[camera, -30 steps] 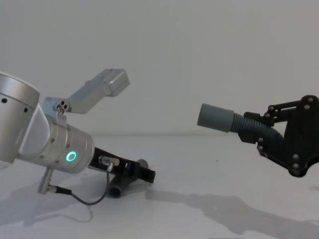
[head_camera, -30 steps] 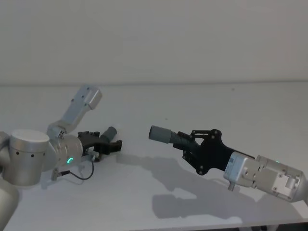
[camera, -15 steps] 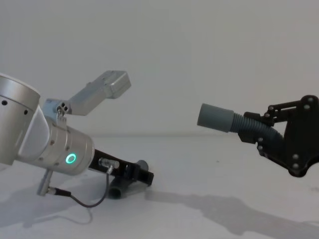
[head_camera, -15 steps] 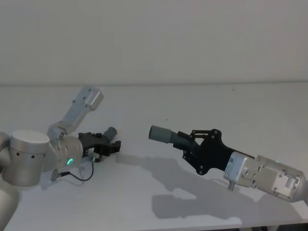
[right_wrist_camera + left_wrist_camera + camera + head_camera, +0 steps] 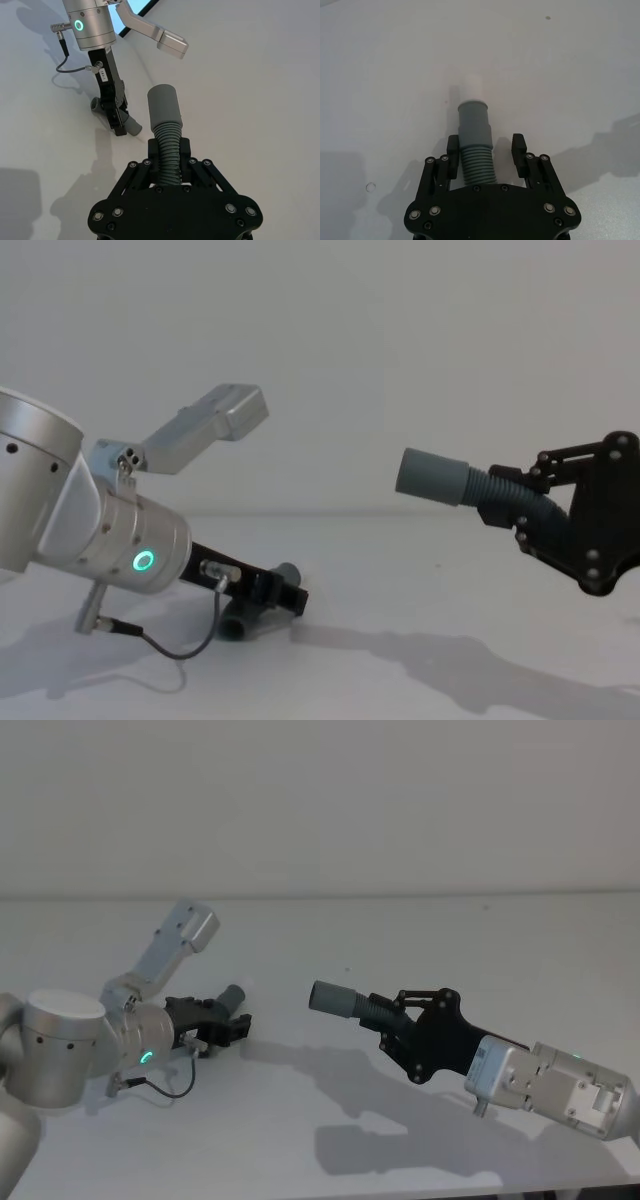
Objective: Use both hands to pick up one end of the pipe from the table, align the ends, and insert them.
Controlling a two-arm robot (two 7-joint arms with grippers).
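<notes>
One ribbed dark-grey pipe piece [image 5: 476, 150] lies on the white table [image 5: 450, 940], its grey cuff [image 5: 472, 85] pointing away from the wrist. My left gripper [image 5: 228, 1025] is low over it, open, with a finger [image 5: 518, 150] on each side and a gap on one side. In the chest view that gripper [image 5: 285, 595] nearly rests on the table. My right gripper [image 5: 392, 1015] is shut on the other pipe piece and holds it above the table. That piece's wide grey cuff [image 5: 430, 475] points toward the left arm; the cuff [image 5: 164, 105] is open-ended.
The left arm's silver elbow link [image 5: 180, 935] rises behind its gripper. A thin black cable [image 5: 170, 640] loops from the left wrist to its gripper. Shadows of both arms lie on the table's front.
The left arm has shifted slightly, its elbow link dipping and its gripper settling a little lower and back along the lying piece. The right arm and its piece have stayed still.
</notes>
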